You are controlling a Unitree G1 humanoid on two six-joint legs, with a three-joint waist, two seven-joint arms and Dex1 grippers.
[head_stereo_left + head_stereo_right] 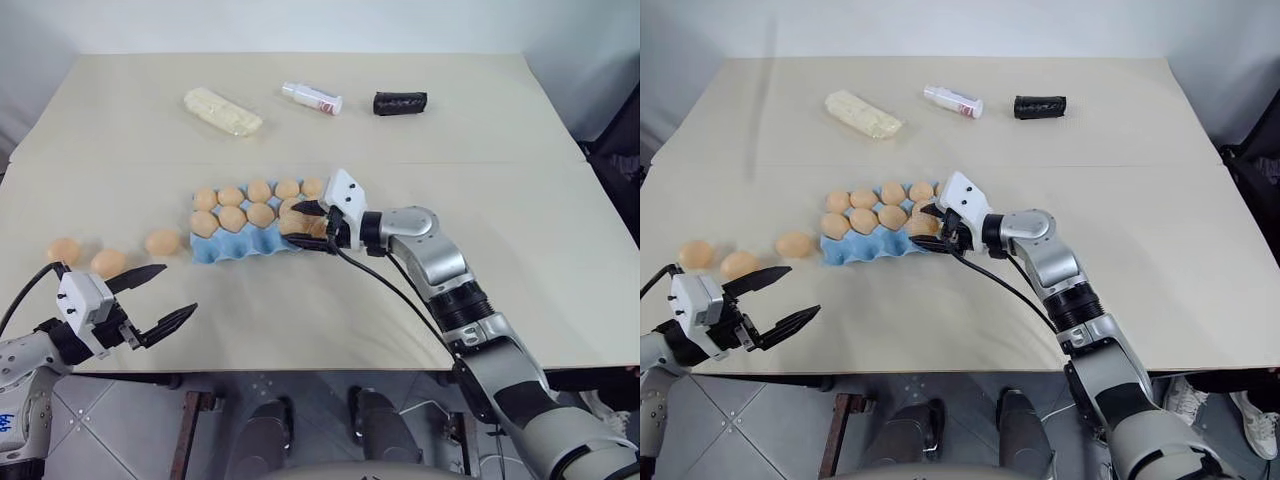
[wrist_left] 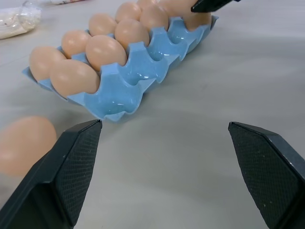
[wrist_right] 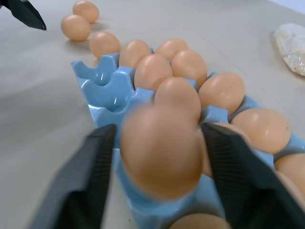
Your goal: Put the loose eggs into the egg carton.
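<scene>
While table point(image 1: 500, 130) spans most of frame, egg carton point(image 1: 225, 248) sits centre w/ rear rows filled. Right gripper point(image 3: 157, 157) at carton's right end, jaws pinching one egg point(image 3: 159, 150). Left gripper point(image 1: 150, 300) lower left, jaws spread, empty. Loose eggs point(image 1: 108, 262) mid-left beside carton.

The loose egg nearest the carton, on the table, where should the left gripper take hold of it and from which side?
Grip the loose egg nearest the carton across its narrow middle, coming from above. It lies on its side on the table, with the egg carton close beside it, so a level approach is cramped. The open left gripper hovers nearby. This is a judgement.
</scene>
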